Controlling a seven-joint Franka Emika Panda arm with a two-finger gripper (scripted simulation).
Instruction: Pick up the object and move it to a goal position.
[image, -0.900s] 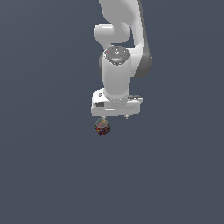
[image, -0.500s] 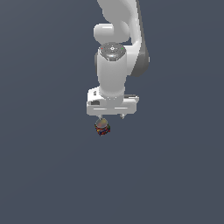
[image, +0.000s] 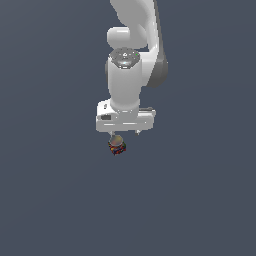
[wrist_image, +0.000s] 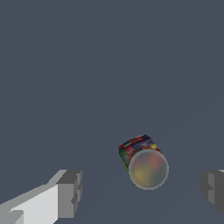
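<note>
A white Panda arm (image: 131, 75) hangs over a plain grey floor (image: 55, 200); its gripper (wrist_image: 142, 192) is spread wide, fingers (wrist_image: 70, 193) well clear on either side of the can (wrist_image: 142, 161); the can stands upright on the floor, directly beneath the hand, its patchy multicoloured label showing

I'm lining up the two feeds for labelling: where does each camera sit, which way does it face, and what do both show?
Exterior view: off the arm, looking at the arm coming down over the can; the white hand shows, the fingers mostly hidden.
Wrist view: on the wrist, looking down past the open gripper at the can, which sits between the fingers without touching them.
Shared: the can and the grey floor.
</note>
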